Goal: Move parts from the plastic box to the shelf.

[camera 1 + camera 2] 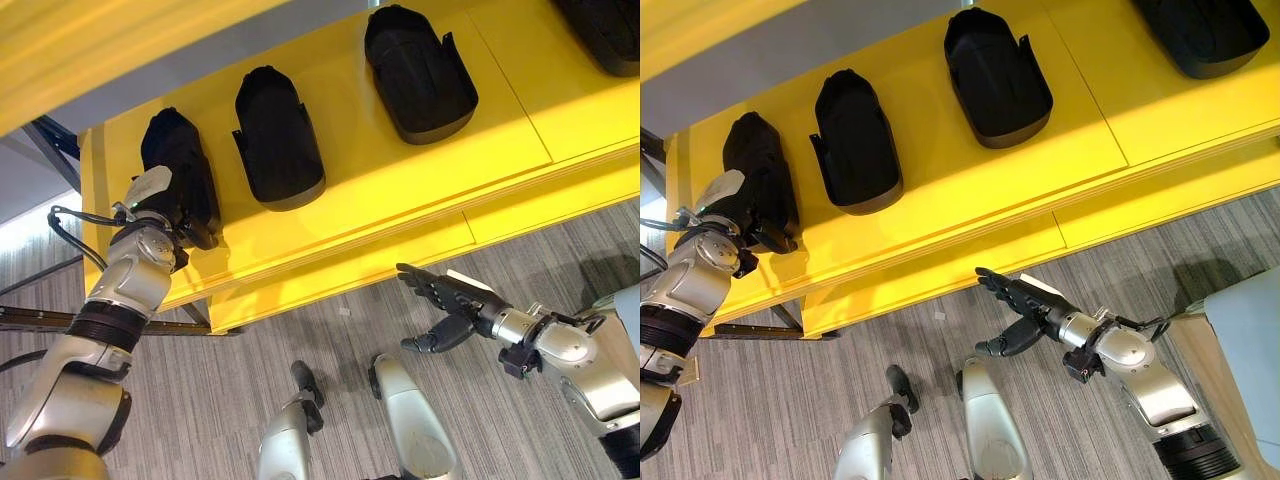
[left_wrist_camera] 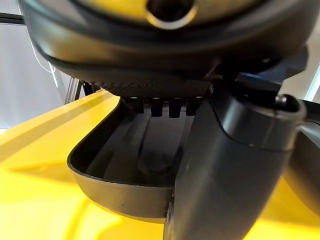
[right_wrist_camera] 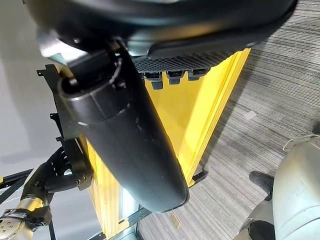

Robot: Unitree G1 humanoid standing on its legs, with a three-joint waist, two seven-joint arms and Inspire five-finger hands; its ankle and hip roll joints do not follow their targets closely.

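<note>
The left hand (image 1: 160, 215) rests on the leftmost black part (image 1: 178, 160) at the end of the yellow shelf (image 1: 400, 190); its fingers are spread open. The part is a dark, hollow, elongated shell, its long axis running away from the hand. Three similar parts (image 1: 277, 137) lie alongside. The right hand (image 1: 450, 305) hangs open and empty below the shelf.

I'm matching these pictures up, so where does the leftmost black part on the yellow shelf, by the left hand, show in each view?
Left eye view: leftmost black part upper left, with the left hand at its near end.
Right eye view: far left.
Left wrist view: centre, its hollow showing.
Right wrist view: cannot tell it apart.
Shared landmark: yellow shelf.
</note>
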